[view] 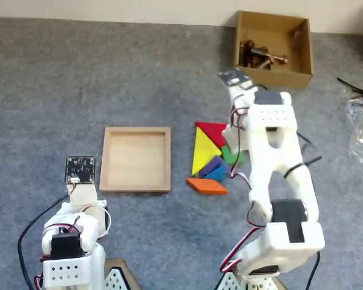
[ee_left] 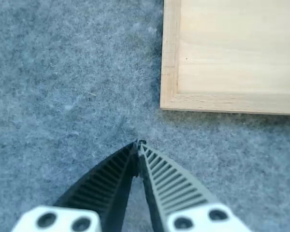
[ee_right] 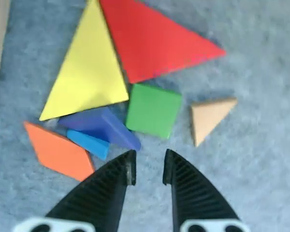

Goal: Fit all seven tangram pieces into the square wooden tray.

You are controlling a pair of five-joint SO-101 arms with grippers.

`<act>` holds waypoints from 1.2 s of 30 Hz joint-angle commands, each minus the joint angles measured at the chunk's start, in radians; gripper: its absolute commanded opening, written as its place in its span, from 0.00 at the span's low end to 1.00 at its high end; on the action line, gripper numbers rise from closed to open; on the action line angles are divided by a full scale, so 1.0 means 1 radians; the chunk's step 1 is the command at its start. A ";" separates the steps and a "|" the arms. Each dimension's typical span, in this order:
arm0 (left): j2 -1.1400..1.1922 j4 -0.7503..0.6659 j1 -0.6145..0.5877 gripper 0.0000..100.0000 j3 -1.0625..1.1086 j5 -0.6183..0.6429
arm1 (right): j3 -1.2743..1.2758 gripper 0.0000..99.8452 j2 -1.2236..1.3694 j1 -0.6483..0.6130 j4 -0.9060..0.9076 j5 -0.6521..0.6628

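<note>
Tray [view: 135,129] of pale wood lies on grey carpet [view: 48,90]. All seven tangram pieces [view: 210,162] sit clustered at its three o'clock, outside it: red triangle [ee_right: 150,41] at the cluster's twelve o'clock, yellow triangle [ee_right: 87,72], green square [ee_right: 153,110], purple triangle [ee_right: 104,126], blue piece [ee_right: 89,143], tan triangle [ee_right: 208,116], and orange parallelogram [ee_right: 58,151] at six o'clock. My right gripper [ee_right: 147,166] hangs just beside the green square, jaws narrowly parted, holding nothing. My left gripper [ee_left: 138,145], at the tray's nine o'clock, has its jaws pressed together, empty.
</note>
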 commanded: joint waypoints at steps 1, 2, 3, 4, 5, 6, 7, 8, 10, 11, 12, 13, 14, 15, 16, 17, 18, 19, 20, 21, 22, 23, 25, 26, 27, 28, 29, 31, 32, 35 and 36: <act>0.007 0.008 -0.008 0.00 0.021 0.003 | -0.087 0.10 0.002 -0.031 -0.019 0.081; 0.007 0.008 -0.008 0.00 0.021 0.003 | -0.099 0.10 0.008 -0.033 -0.019 0.103; 0.007 0.008 -0.008 0.00 0.021 0.003 | -0.108 0.10 0.015 -0.036 -0.019 0.124; 0.007 0.008 -0.008 0.00 0.021 0.003 | -0.117 0.10 0.021 -0.039 -0.019 0.144; 0.007 0.008 -0.008 0.00 0.021 0.003 | -0.130 0.10 0.028 -0.041 -0.019 0.161; 0.007 0.008 -0.008 0.00 0.021 0.003 | -0.143 0.10 0.036 -0.041 -0.019 0.178; 0.007 0.008 -0.008 0.00 0.021 0.003 | -0.156 0.10 0.047 -0.041 -0.019 0.193; 0.007 0.008 -0.008 0.00 0.021 0.003 | -0.168 0.10 0.059 -0.041 -0.019 0.210; 0.007 0.008 -0.008 0.00 0.021 0.003 | -0.193 0.12 0.094 -0.041 -0.019 0.242; 0.007 0.008 -0.008 0.00 0.021 0.003 | -0.205 0.14 0.116 -0.041 -0.019 0.256; 0.007 0.008 -0.008 0.00 0.021 0.003 | -0.223 0.16 0.139 -0.041 -0.021 0.265; 0.007 0.008 -0.008 0.00 0.021 0.003 | -0.246 0.18 0.162 -0.041 -0.021 0.270; 0.007 0.008 -0.008 0.00 0.021 0.003 | -0.272 0.20 0.185 -0.041 -0.021 0.270; 0.007 0.008 -0.008 0.00 0.021 0.003 | -0.302 0.21 0.208 -0.041 -0.021 0.273; 0.007 0.008 -0.008 0.00 0.021 0.003 | -0.331 0.22 0.231 -0.041 -0.021 0.275; 0.007 0.008 -0.008 0.00 0.021 0.003 | -0.361 0.22 0.254 -0.041 -0.021 0.276; 0.007 0.008 -0.008 0.00 0.021 0.003 | -0.392 0.22 0.277 -0.042 -0.021 0.287; 0.007 0.008 -0.008 0.00 0.021 0.003 | -0.421 0.22 0.300 -0.051 -0.018 0.310; 0.007 0.008 -0.008 0.00 0.021 0.003 | -0.447 0.22 0.321 -0.062 -0.013 0.338; 0.007 0.008 -0.008 0.00 0.021 0.003 | -0.467 0.22 0.340 -0.073 -0.012 0.358; 0.007 0.008 -0.008 0.00 0.021 0.003 | -0.484 0.22 0.355 -0.087 -0.010 0.371; 0.007 0.008 -0.008 0.00 0.021 0.003 | -0.496 0.22 0.364 -0.101 -0.010 0.379; 0.007 0.008 -0.008 0.00 0.021 0.003 | -0.509 0.22 0.377 -0.124 -0.010 0.384; 0.007 0.008 -0.008 0.00 0.021 0.003 | -0.507 0.22 0.380 -0.136 -0.010 0.394; 0.007 0.008 -0.008 0.00 0.021 0.003 | -0.507 0.22 0.383 -0.143 -0.010 0.420; 0.007 0.008 -0.008 0.00 0.021 0.003 | -0.507 0.22 0.387 -0.154 -0.010 0.445; 0.007 0.008 -0.008 0.00 0.021 0.003 | -0.507 0.22 0.395 -0.159 -0.010 0.463; 0.007 0.008 -0.008 0.00 0.021 0.003 | -0.510 0.22 0.418 -0.160 -0.010 0.486; 0.007 0.008 -0.008 0.00 0.021 0.003 | -0.510 0.22 0.430 -0.157 -0.010 0.489; 0.007 0.008 -0.008 0.00 0.021 0.003 | -0.513 0.22 0.481 -0.151 -0.010 0.511; 0.007 0.008 -0.008 0.00 0.021 0.003 | -0.513 0.22 0.495 -0.148 -0.010 0.526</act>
